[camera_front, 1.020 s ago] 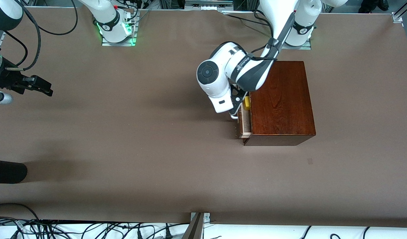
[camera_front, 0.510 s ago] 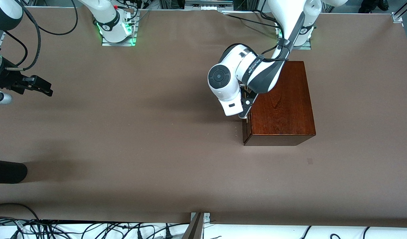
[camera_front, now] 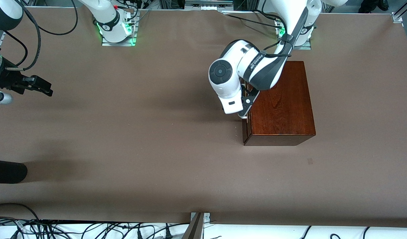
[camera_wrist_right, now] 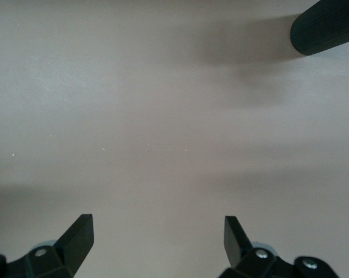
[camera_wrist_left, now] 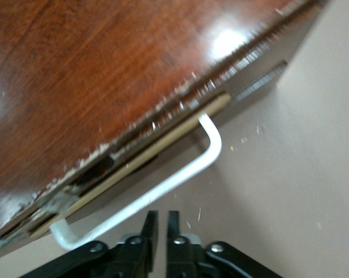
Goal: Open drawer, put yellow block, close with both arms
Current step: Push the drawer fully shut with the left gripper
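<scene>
Our left gripper (camera_wrist_left: 161, 223) sat just in front of the drawer (camera_wrist_left: 162, 147), its two black fingers (camera_wrist_left: 148, 226) nearly together with only a thin slit between them and nothing clamped. We saw them just apart from the white bar handle (camera_wrist_left: 168, 179), close to its middle, without gripping it. We found the drawer pushed into the dark wooden box (camera_front: 281, 103), a thin pale strip of its light wood edge showing along the seam under the box's glossy top. We could not see the yellow block in any view. From the front camera, our left gripper (camera_front: 244, 106) was tucked under the white wrist at the box's drawer side, which faces the right arm's end of the table (camera_front: 157, 149). Our right gripper (camera_wrist_right: 157, 234) waited over bare brown tabletop at the right arm's end, its fingers spread wide apart and empty. We noted a dark ribbed cylinder (camera_wrist_right: 327, 26) near it above the table
</scene>
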Robot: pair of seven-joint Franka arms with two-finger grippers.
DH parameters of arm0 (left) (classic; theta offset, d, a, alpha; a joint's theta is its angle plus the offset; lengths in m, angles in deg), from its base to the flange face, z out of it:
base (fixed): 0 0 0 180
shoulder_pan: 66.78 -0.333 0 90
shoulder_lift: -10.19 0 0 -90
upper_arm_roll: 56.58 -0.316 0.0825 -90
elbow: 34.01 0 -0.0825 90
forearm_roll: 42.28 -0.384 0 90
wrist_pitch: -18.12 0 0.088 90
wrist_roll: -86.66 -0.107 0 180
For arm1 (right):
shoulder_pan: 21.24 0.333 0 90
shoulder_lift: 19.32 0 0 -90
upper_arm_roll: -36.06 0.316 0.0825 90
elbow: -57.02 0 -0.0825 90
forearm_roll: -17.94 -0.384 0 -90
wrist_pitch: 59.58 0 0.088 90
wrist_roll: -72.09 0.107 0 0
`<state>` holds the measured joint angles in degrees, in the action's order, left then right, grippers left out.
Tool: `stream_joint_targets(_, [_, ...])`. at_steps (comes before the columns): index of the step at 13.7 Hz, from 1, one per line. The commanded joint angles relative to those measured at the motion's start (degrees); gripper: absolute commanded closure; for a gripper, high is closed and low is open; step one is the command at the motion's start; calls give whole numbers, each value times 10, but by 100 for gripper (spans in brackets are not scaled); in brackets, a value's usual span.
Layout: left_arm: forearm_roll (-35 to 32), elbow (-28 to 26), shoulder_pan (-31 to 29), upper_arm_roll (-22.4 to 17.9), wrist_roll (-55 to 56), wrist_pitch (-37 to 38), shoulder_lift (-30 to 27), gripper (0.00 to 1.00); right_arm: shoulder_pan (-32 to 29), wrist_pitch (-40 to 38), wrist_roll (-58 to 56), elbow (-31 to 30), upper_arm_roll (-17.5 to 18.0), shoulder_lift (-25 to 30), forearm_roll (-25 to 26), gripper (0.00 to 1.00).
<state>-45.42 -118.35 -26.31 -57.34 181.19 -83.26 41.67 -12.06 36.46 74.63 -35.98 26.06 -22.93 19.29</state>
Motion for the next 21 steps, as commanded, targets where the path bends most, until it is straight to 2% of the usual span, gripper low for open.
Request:
stream_joint_targets(1, [-6, -14, -5, 29, -63, -2, -47, 0, 1, -5, 9, 6, 1, 0, -7, 0])
stream_joint_targets(5, [42, -24, -56, 50, -145, -15, -129, 0, 1, -2, 9, 6, 1, 0, -8, 0])
stream_joint_targets(10, [54, -92, -136, 51, -303, 22, -240, 0, 1, -1, 9, 6, 1, -1, -8, 0])
stream_joint_targets(13, [56, -132, -185, 45, -435, 48, -294, 0, 0, -1, 9, 6, 0, -1, -8, 0])
stream_joint_targets(15, [56, -158, -210, 27, -526, 51, -324, 0, 0, -1, 9, 6, 0, -5, -8, 0])
stream_joint_targets(19, [56, -163, -223, -58, -722, 73, -350, 0, 0, -1, 9, 6, 0, -5, -9, 0])
stream_joint_targets(21, [56, -163, -228, -85, -785, 73, -353, 0, 0, -1, 9, 7, 1, -5, -9, 0])
